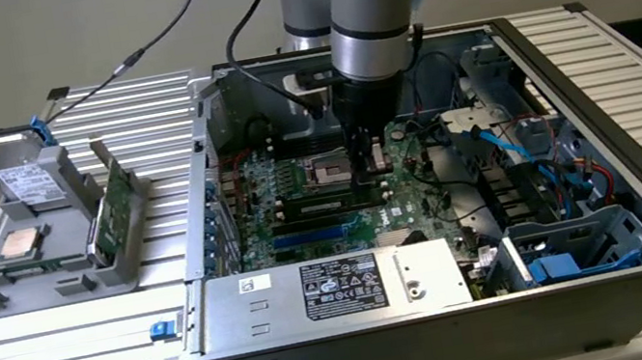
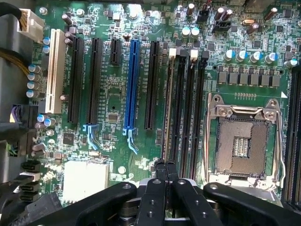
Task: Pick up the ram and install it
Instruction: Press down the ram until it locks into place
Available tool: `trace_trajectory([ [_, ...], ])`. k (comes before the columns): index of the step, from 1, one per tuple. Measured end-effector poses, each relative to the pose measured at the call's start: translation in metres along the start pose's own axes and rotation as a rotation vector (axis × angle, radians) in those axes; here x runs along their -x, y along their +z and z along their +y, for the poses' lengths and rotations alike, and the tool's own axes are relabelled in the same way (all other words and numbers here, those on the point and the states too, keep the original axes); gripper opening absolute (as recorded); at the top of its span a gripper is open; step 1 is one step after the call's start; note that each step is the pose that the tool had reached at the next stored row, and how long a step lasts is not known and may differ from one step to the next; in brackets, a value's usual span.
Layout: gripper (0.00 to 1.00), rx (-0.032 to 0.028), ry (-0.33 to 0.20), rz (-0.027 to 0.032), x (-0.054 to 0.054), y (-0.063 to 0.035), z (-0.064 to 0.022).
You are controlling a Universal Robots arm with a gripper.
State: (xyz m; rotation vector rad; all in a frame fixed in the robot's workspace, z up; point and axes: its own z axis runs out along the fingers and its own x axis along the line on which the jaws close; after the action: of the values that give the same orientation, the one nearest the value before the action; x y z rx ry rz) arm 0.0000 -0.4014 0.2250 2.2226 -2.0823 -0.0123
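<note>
The ram (image 2: 166,103) stands on edge in the first of the black memory slots (image 2: 188,108), beside the open CPU socket (image 2: 243,143). In the exterior view it is a dark strip (image 1: 322,205) on the motherboard (image 1: 295,184) inside the computer case. My gripper (image 2: 164,165) is shut, its two black fingers (image 2: 160,170) pressed together with nothing between them. Their tips sit over one end of the ram's top edge. From outside, the gripper (image 1: 364,181) points straight down into the case at that spot.
A grey holder (image 1: 47,255) at the exterior view's left carries a hard drive (image 1: 23,176), a silver CPU chip (image 1: 19,245) and a wider green card (image 1: 112,215). The power supply (image 1: 333,290) fills the case's front. Cables (image 1: 510,139) and a drive cage (image 1: 567,246) crowd its right.
</note>
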Motion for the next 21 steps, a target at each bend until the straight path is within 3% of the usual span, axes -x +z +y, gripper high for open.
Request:
trace_trajectory([
  [2,0.11,-0.0009,0.000,-0.0025,0.000,-0.0054,0.0011],
  [5,0.11,-0.0005,0.000,-0.0011,-0.001,-0.0107,0.0059],
  [16,0.11,-0.0102,0.001,-0.0003,0.001,-0.0084,0.0410],
  [21,0.11,-0.0134,0.001,-0.0001,0.002,-0.0006,0.0419],
])
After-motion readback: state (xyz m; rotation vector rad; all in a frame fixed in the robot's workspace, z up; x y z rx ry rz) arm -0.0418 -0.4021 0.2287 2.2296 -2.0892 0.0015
